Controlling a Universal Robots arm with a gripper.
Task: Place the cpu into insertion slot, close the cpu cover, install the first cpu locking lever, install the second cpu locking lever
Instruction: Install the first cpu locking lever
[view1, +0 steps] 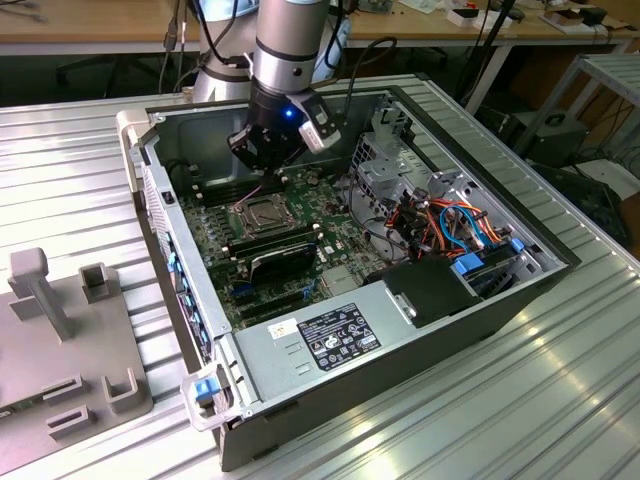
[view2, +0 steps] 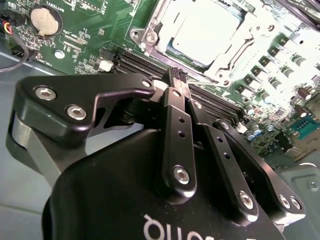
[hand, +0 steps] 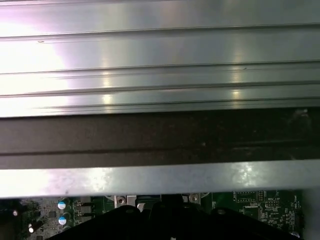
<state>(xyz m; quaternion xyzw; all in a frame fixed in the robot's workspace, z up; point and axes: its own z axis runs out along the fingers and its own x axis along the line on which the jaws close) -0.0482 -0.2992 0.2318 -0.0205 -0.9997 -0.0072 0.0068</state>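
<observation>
While the arm reaches into the open computer case (view1: 330, 410) on the bench (view1: 520, 400), its tool (view2: 175, 76) hovers just beside the insertion slot (view1: 262, 212), fingers closed on the end of a thin cpu locking lever. From the second wrist view, the cpu (view2: 202, 30) lies flat in the slot, the cpu cover (view2: 162, 20) framing it.

You see a silver-grey cpu (view2: 205, 30) on the green motherboard (view2: 100, 30), with the jaws matte black. In the exterior view, orange and blue cables (view1: 455, 222) lie at the board's 3 o'clock, and the counter (view1: 80, 150) is ribbed silver.
</observation>
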